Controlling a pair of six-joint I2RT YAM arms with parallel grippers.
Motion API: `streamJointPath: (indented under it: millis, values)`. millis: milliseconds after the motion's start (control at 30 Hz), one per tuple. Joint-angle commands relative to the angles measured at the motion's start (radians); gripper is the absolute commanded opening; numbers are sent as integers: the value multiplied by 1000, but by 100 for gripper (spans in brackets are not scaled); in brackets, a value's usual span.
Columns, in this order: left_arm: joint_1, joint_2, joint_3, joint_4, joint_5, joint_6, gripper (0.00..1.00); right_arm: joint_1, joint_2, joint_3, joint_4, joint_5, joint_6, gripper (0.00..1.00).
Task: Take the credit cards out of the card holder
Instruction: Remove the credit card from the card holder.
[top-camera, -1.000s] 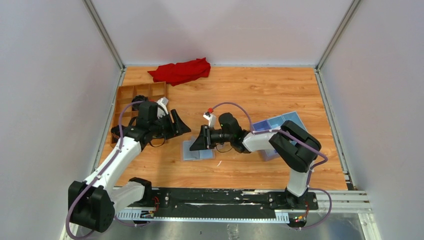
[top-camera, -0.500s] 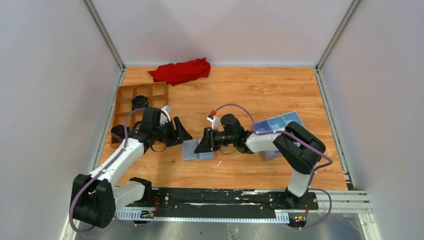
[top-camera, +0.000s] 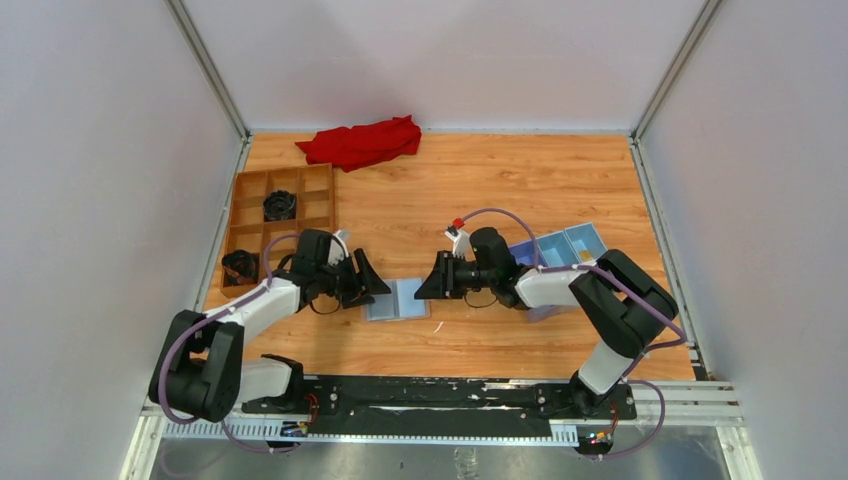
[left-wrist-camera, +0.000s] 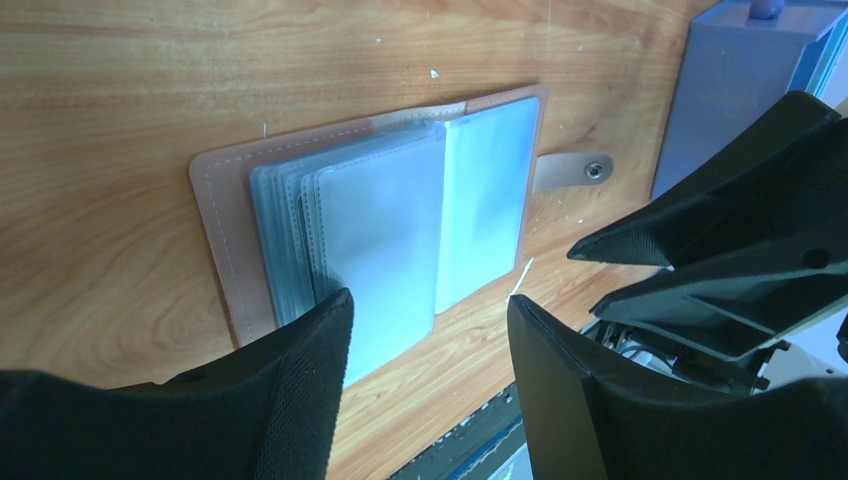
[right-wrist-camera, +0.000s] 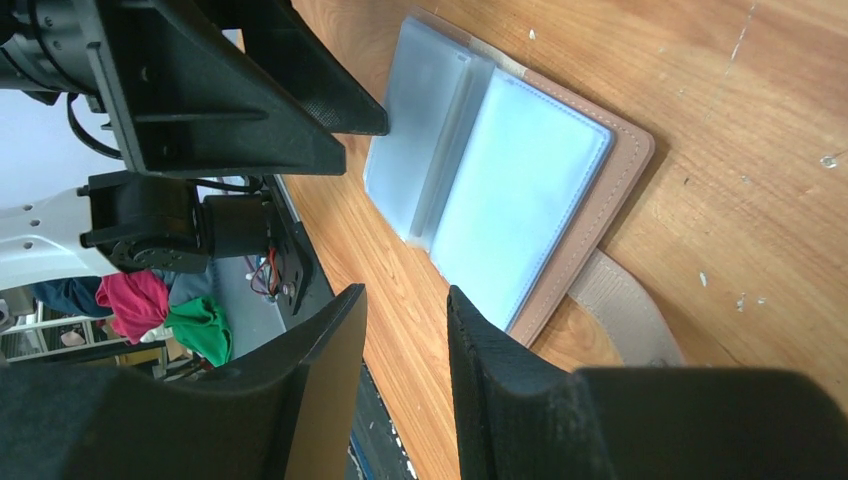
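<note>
The card holder (top-camera: 397, 299) lies open and flat on the wood table, tan-pink cover underneath, pale blue-grey clear sleeves (left-wrist-camera: 385, 225) fanned upward, snap strap (left-wrist-camera: 572, 170) sticking out on its right. The credit cards are hidden; no card shows apart from the sleeves. My left gripper (top-camera: 376, 286) sits low at the holder's left edge, open, its left fingertip (left-wrist-camera: 320, 340) over the sleeves' near corner (left-wrist-camera: 430, 300). My right gripper (top-camera: 428, 288) hovers just off the holder's right edge (right-wrist-camera: 620, 190), open with nothing between its fingers (right-wrist-camera: 405, 292). The two grippers face each other across the holder.
A brown compartment tray (top-camera: 250, 215) with black items (top-camera: 281, 204) stands at the left. A red cloth (top-camera: 360, 142) lies at the back. A blue box (top-camera: 555, 252) sits under the right arm, also close by in the left wrist view (left-wrist-camera: 735, 90).
My left gripper came down and toward the holder's left edge. My right gripper pulled back to the right, off the holder, which now lies uncovered between them.
</note>
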Motion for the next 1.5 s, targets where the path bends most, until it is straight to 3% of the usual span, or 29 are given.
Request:
streamJointPath:
  millis: [0,367,800,1467]
  values:
    - [-9,56,4,75,16,-5,63,-9,-13,-14,-16,11,-24,40]
    - [-26,-15,29,-40,-130,43,65,-11,-5,-7,-14,7,-21,40]
    - [-76,102,8,86,-72,-1,65,-10,-10,-9,-14,8,-19,40]
    - [-242,278,183,117,-53,-47,64,-31,-81,-57,-33,41,-22,39]
